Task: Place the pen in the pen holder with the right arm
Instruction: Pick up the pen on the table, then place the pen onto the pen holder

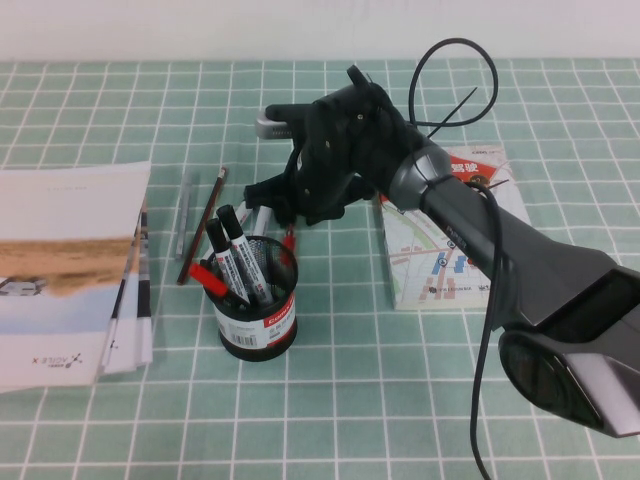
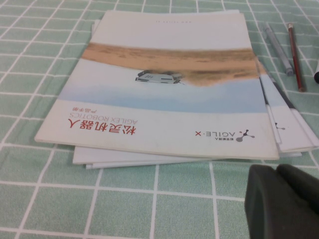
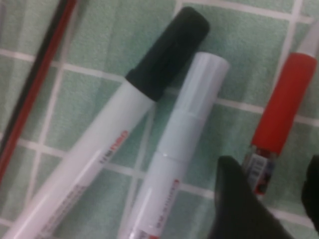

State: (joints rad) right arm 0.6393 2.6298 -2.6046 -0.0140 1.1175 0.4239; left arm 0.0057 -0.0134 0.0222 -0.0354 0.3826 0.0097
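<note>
The black mesh pen holder (image 1: 258,318) stands left of the table's middle with black-capped markers (image 1: 235,255) in it. My right gripper (image 1: 283,212) is low over the table just behind the holder. In the right wrist view its fingers (image 3: 239,199) are open, one on each side of the red pen (image 3: 284,104), which lies flat on the cloth; a red bit of the pen also shows in the high view (image 1: 288,240). My right gripper (image 3: 276,199) is not closed on it. My left gripper (image 2: 279,199) is shut and empty beside the brochures, out of the high view.
Two thick white markers (image 3: 99,149) (image 3: 184,139) lie beside the pen. A dark red-brown pencil (image 1: 203,225) and a grey pen (image 1: 183,215) lie left of the holder. A brochure stack (image 1: 70,270) is at far left, a map booklet (image 1: 440,250) at right.
</note>
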